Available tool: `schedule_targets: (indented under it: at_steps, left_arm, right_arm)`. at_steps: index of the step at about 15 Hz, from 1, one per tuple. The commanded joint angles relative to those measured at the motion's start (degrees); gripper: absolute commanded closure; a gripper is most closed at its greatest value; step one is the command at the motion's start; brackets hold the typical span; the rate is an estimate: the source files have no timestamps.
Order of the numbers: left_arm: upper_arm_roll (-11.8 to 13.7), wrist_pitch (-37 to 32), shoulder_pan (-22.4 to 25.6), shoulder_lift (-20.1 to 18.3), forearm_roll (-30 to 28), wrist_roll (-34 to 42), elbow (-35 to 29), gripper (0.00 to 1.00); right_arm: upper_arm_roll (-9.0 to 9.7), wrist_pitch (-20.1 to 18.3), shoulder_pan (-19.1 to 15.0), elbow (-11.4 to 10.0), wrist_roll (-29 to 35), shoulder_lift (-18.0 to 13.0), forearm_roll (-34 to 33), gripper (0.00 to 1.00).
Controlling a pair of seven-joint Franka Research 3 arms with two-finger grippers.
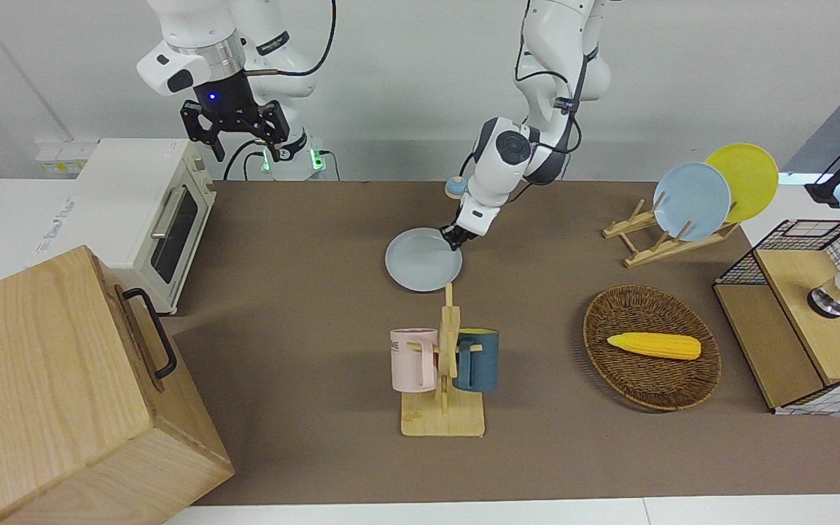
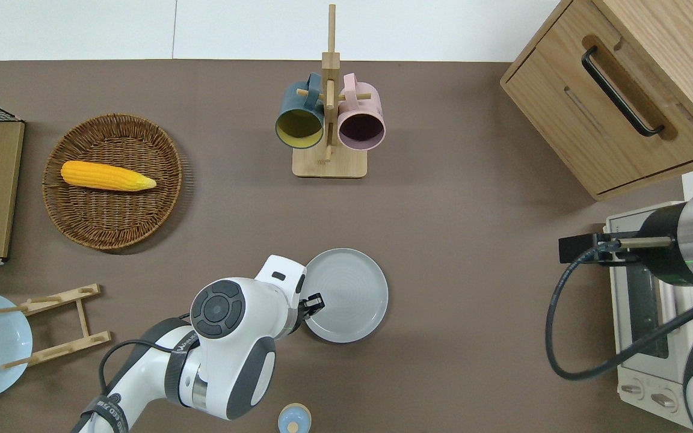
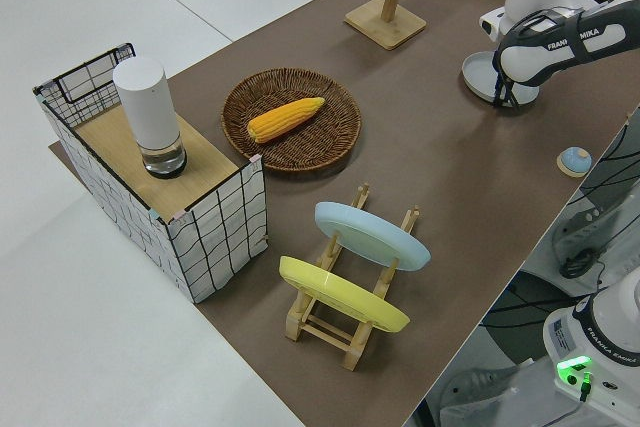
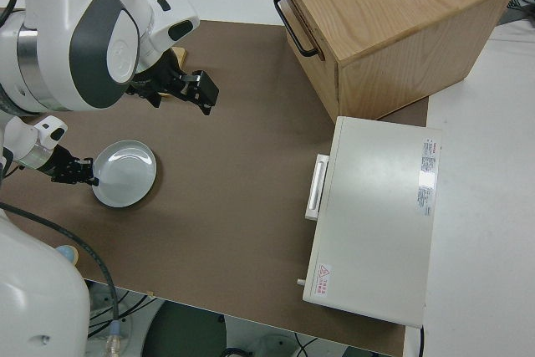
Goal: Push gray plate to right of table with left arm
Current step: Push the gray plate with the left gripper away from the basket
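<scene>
The gray plate (image 1: 422, 260) (image 2: 351, 296) (image 4: 125, 175) lies flat on the brown table (image 1: 303, 306) near its middle, nearer to the robots than the mug stand. My left gripper (image 1: 455, 239) (image 2: 314, 302) (image 4: 82, 171) is down at table height, shut, with its black fingertips against the plate's rim on the side toward the left arm's end. Nothing is held in it. My right gripper (image 1: 243, 140) (image 4: 180, 89) is parked with its fingers spread open.
A mug stand (image 2: 328, 120) with two mugs is farther from the robots than the plate. A toaster oven (image 1: 150, 219) and wooden box (image 2: 617, 96) fill the right arm's end. A corn basket (image 2: 112, 180), plate rack (image 1: 682, 211) and wire crate (image 1: 792, 313) occupy the left arm's end.
</scene>
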Motion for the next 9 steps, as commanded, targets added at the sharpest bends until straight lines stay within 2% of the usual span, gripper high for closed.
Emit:
schedule_targets:
  at_steps: [1, 3, 9]
  left_arm:
    - [-0.8, 5.6, -2.3, 2.4, -3.5, -1.0, -0.4, 1.00]
    - [-0.8, 7.8, -4.0, 3.7, -5.2, -1.5, -0.1, 1.00]
    - [-1.3, 9.1, -7.3, 6.2, -5.4, -7.6, 4.0, 1.00]
  right_arm:
    - [0.83, 0.0, -1.4, -1.6, 0.6, -1.6, 1.2, 0.005]
    - [0.83, 0.0, -1.4, -1.6, 0.6, -1.6, 1.2, 0.005]
    - [0.83, 0.0, -1.4, -1.6, 0.6, -1.6, 1.2, 0.005]
